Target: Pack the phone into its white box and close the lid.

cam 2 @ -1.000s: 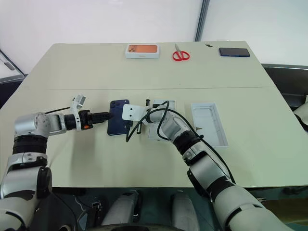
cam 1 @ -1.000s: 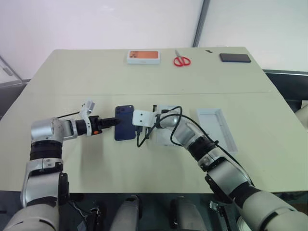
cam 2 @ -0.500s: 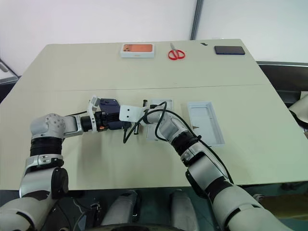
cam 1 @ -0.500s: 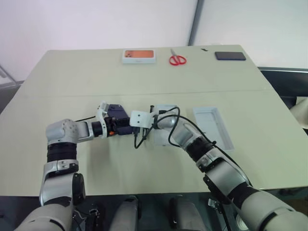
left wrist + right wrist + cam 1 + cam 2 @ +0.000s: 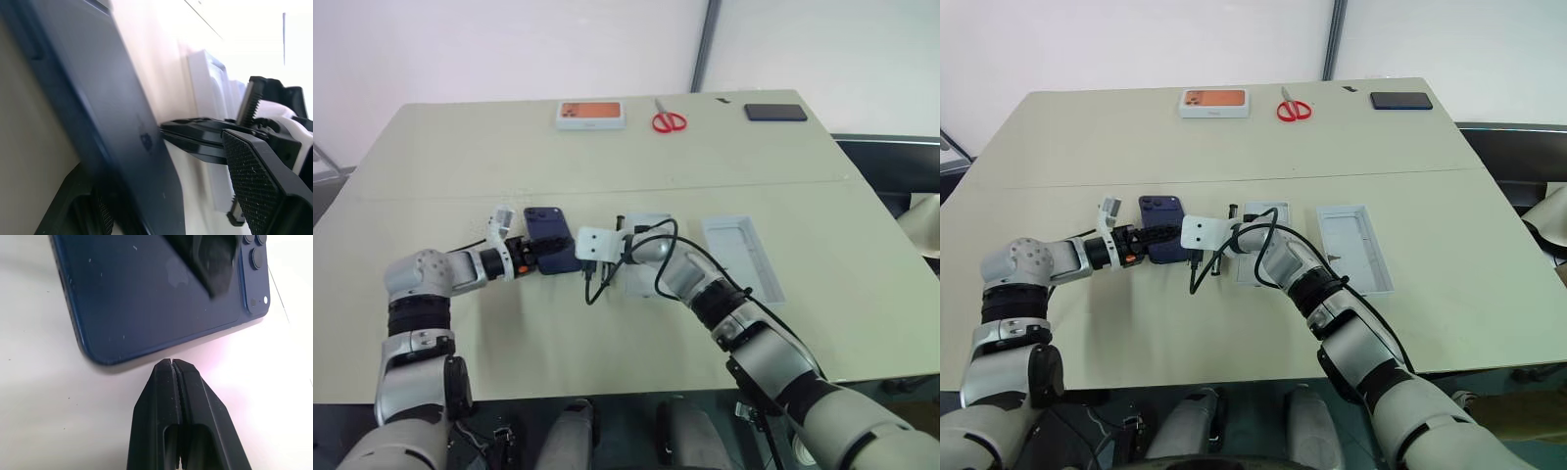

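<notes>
A: Where is the phone [image 5: 1163, 241]?

B: On the bench [image 5: 1087, 137], back up. My left jaws [image 5: 534, 255] stand apart astride its edge, one finger [image 5: 259, 186] above, one beneath; my right jaws [image 5: 172, 363], pressed together, sit at its opposite edge. The white box [image 5: 641, 266] lies just beyond, the lid [image 5: 744, 257] further right.

A: The risk?

B: The slim phone may slide off-line if I close unevenly
</notes>
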Controlling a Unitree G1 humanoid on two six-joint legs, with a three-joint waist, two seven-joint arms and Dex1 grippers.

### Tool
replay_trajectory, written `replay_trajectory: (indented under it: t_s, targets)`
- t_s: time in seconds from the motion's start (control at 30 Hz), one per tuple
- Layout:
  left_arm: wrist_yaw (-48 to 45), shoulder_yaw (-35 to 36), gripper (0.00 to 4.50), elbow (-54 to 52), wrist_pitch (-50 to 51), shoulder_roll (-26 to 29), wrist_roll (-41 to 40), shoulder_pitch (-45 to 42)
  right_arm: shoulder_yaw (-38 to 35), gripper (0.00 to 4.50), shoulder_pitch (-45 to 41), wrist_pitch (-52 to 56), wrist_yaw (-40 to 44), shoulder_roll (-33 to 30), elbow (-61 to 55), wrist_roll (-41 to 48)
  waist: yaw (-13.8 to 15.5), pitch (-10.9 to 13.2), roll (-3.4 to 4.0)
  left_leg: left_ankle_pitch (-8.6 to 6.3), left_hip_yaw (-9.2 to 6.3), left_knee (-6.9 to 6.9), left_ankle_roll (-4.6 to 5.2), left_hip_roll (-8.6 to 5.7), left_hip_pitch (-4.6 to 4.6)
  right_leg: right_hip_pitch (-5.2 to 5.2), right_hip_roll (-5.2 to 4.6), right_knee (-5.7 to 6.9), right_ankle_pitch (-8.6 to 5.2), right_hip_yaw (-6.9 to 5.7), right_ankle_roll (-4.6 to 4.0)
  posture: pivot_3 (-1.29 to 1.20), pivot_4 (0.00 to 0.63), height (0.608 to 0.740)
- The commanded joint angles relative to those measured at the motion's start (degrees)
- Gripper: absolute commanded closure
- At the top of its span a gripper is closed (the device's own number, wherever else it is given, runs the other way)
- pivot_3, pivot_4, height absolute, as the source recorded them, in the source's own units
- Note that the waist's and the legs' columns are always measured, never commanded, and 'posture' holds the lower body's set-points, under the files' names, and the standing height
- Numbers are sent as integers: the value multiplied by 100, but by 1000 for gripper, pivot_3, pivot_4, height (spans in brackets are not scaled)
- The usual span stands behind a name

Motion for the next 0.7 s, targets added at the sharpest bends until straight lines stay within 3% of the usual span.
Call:
replay_trajectory:
  t_s: [0.03, 0.27, 0.5, 0.6, 0.7]
  targets:
    - [36, 154, 1248, -278, 13, 52, -210, 115, 110, 4442, 84, -34, 19, 15, 23, -57, 5, 0, 0, 0, 0, 0, 0, 0, 0, 0, -1, 0, 0, 0, 0, 0, 150, 740]
    - [300, 446, 1248, 148, -356, 168, -215, 86, 107, 4442, 119, -43, 33, 12, 2, -66, 0, 0, 0, 0, 0, 0, 0, 1, -1, -1, 0, 0, 0, 1, 0, 0, 150, 740]
    - [358, 453, 1248, 595, -583, -127, -320, -44, 113, 4442, 138, 11, 69, 40, -82, -58, 13, -1, -1, 0, 1, 1, 0, 0, 0, 2, -1, 0, 0, 0, 0, 0, 150, 740]
    - [378, 491, 2142, 635, -530, -220, -384, -44, 100, 4500, 129, 28, 70, 41, -102, -49, 15, -1, -1, 0, 0, 1, 0, -1, 0, 2, -2, 0, 0, 0, 0, 0, 150, 740]
    - [355, 465, 3597, 667, -503, -229, -381, -50, 98, 4500, 153, 36, 72, 28, -128, -51, 15, -1, 0, 0, 1, 2, 0, -2, -2, 0, -2, 0, 0, 0, 0, 0, 150, 740]
